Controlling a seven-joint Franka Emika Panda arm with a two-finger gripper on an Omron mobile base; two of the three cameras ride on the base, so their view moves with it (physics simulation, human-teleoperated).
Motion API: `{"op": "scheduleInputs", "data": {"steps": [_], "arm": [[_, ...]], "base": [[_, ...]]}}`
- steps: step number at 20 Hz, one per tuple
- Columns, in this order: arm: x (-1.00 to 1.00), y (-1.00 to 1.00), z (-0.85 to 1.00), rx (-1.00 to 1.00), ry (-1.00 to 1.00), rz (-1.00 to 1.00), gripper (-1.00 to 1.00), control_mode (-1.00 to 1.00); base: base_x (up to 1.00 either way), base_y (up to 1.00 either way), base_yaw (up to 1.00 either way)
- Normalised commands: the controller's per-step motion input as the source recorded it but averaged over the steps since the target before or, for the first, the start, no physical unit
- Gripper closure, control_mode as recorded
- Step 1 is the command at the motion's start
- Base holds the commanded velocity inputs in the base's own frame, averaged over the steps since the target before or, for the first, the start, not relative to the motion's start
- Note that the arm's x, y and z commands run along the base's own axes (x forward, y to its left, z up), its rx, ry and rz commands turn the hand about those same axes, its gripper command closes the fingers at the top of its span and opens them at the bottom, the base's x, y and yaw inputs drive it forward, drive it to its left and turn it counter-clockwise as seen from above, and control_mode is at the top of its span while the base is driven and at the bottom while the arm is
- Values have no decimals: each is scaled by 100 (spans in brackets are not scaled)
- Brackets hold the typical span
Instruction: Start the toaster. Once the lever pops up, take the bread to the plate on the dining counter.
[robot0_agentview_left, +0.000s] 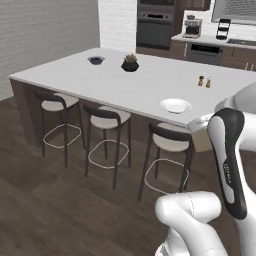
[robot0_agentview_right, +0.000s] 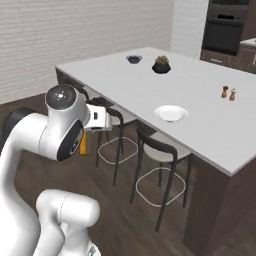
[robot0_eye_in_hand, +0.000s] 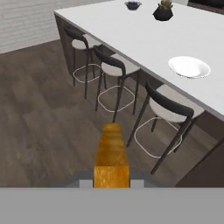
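Golden-brown bread (robot0_eye_in_hand: 112, 153), 1 slice, edge-on, gripped between the closed fingers of the gripper (robot0_eye_in_hand: 112, 177), over dark wood floor (robot0_eye_in_hand: 43, 131) short of the stools. White-topped dining counter (robot0_agentview_left: 125, 80) carries 1 white plate (robot0_agentview_left: 175, 105) near its front edge, 1 dark blue bowl (robot0_agentview_left: 96, 60), 1 potted plant (robot0_agentview_left: 130, 62), 2 shakers (robot0_agentview_left: 204, 81). 3 black-framed stools (robot0_agentview_left: 105, 120) stand below.

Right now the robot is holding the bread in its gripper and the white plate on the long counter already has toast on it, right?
Not quite. The plate on the dining counter is bare, as the hand view shows. The rest holds: the gripper is shut on the bread, out over the floor by the stools.
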Motion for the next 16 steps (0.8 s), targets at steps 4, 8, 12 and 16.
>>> {"op": "scheduleInputs", "data": {"steps": [4, 8, 12, 16], "arm": [[0, 0, 0, 0, 0, 0, 100, 100], [0, 0, 0, 0, 0, 0, 100, 100], [0, 0, 0, 0, 0, 0, 100, 100], [0, 0, 0, 0, 0, 0, 100, 100]], "base": [[100, -3, -21], [98, 7, -26], [90, 0, -29], [69, 0, -28]]}}
